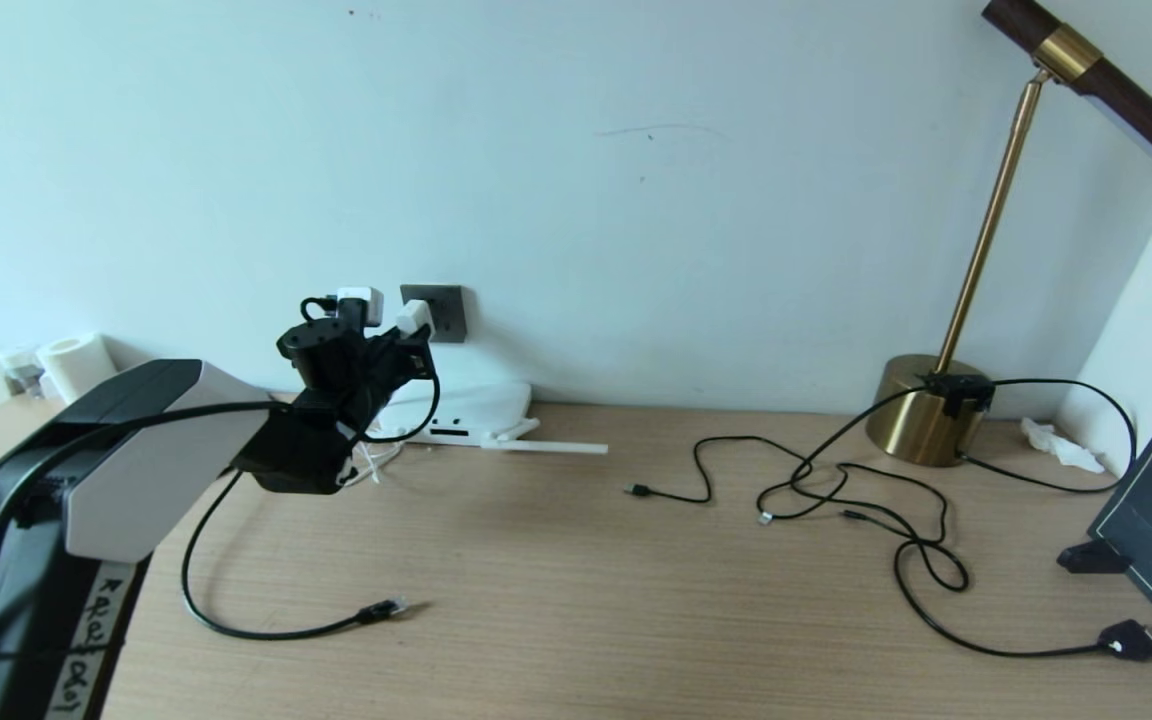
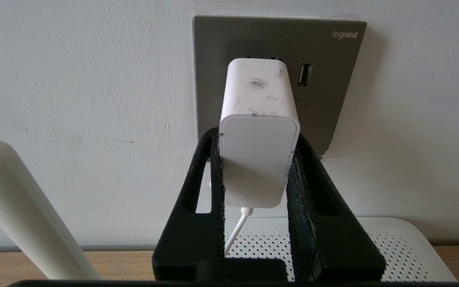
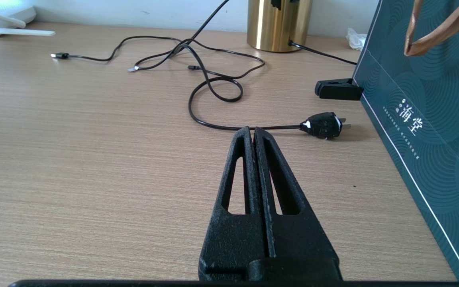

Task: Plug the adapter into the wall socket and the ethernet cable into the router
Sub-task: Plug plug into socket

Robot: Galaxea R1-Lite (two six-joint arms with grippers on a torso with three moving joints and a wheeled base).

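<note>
The plug's [image 2: 258, 135] prongs are hidden against the socket [image 2: 333, 103], so their depth cannot be told (no gap shows). Below the left hand [image 2: 257, 159], the router [image 2: 397, 247] is partly covered.

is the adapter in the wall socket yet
Cannot tell if seated: the adapter, gripped by the left hand, meets the wall socket.

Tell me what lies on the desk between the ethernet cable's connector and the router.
In the head view, only bare desk separates the ethernet cable connector from the router.
</note>
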